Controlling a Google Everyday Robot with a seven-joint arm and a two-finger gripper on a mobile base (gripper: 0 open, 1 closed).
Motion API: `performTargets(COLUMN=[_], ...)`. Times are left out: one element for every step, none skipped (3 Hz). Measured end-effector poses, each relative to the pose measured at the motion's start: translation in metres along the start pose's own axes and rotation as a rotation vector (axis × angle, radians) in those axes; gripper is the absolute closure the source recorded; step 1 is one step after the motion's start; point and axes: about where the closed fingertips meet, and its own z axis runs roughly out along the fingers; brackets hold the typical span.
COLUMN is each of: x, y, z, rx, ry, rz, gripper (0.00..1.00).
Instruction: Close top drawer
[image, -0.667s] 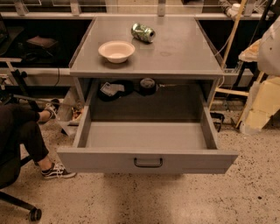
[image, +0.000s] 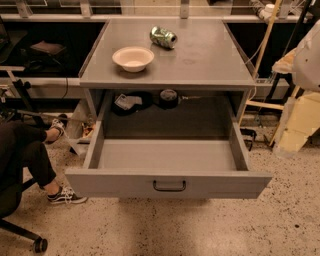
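Observation:
The top drawer (image: 167, 155) of the grey metal cabinet (image: 200, 65) stands pulled far out toward me. Its long grey tray has dark items at the back. Its flat front panel (image: 100, 184) faces me, with a small black loop handle (image: 169, 186) at its middle. My gripper is partly in view; its white and cream parts show at the right edge, to the right of the cabinet and apart from the drawer.
A cream bowl (image: 133, 58) and a crushed green can (image: 163, 37) sit on the cabinet top. Dark items (image: 145, 101) lie in the back of the drawer. A seated person's legs and sneakers (image: 64, 196) and a chair wheel (image: 39, 245) are at left.

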Motion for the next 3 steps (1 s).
performTargets(x=[-0.008,-0.019,-0.03], y=[0.028,0.065,0.102], z=[0.014,0.06,0.131], rx=[0.008,-0.006,-0.059], ry=[-0.023,-0.089,-0.146], rz=[-0.032,-0.042,-0.038], gripper=[0.0,0.0,0.0])
